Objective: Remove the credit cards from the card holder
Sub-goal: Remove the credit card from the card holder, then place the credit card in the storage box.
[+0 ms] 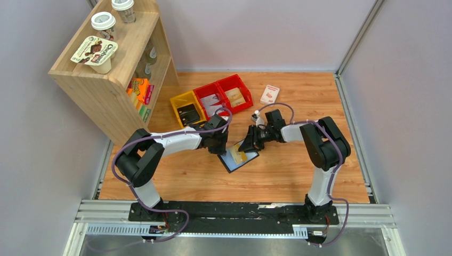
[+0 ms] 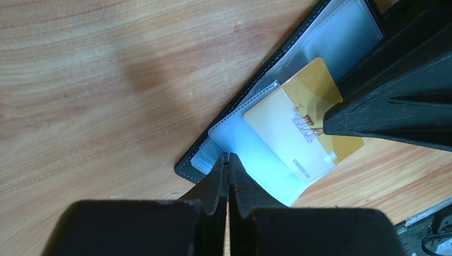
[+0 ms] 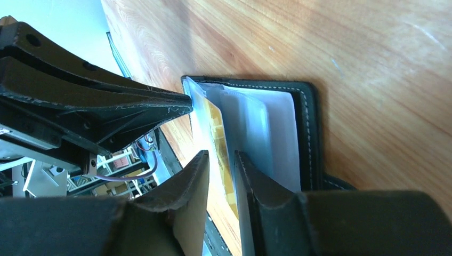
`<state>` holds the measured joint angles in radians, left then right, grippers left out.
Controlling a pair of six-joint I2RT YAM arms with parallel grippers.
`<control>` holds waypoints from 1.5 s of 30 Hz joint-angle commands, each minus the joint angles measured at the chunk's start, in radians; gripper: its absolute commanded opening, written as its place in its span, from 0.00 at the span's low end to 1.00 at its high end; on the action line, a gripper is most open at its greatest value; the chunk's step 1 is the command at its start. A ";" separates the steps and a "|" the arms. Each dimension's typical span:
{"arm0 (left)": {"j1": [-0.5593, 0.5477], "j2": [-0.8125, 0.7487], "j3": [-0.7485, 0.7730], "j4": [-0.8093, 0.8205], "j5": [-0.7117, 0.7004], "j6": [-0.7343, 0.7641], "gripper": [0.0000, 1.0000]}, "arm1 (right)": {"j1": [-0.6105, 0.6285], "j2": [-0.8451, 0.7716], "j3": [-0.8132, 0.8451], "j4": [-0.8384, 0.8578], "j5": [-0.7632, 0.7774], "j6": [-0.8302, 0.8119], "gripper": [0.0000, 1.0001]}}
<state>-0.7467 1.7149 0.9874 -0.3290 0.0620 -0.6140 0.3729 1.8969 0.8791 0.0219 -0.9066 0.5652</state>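
Note:
The black card holder (image 1: 230, 164) lies open on the wooden table between both arms, its clear inner sleeves (image 2: 266, 165) fanned out. A golden credit card (image 2: 315, 85) sticks partway out of a sleeve toward the right arm. My left gripper (image 2: 228, 158) is shut, with its tips pinching the sleeve's edge near the holder's corner (image 2: 186, 168). My right gripper (image 3: 221, 156) is at the card's outer end with its jaws a little apart. The card's edge (image 3: 216, 125) runs through the gap, and neither finger visibly clamps it. In the right wrist view the holder's stitched cover (image 3: 306, 128) lies beyond.
Behind the holder sit a yellow bin (image 1: 187, 111) and two red bins (image 1: 224, 95) with items inside. A white-and-red small box (image 1: 270, 94) lies at the back right. A wooden shelf (image 1: 114, 69) with cups stands at the left.

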 commanded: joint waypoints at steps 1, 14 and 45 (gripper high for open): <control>-0.005 0.037 -0.006 -0.048 -0.018 0.033 0.00 | 0.011 0.022 0.047 -0.019 0.006 -0.037 0.30; -0.005 -0.014 -0.023 -0.041 -0.033 0.028 0.00 | -0.017 -0.094 0.017 -0.138 0.089 -0.076 0.00; -0.005 -1.254 -0.314 0.005 -0.571 0.266 0.78 | 0.009 -0.368 0.174 0.000 0.891 0.476 0.00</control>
<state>-0.7467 0.6491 0.7433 -0.3058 -0.4034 -0.4572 0.3447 1.4509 0.9329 -0.0841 -0.1905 0.9676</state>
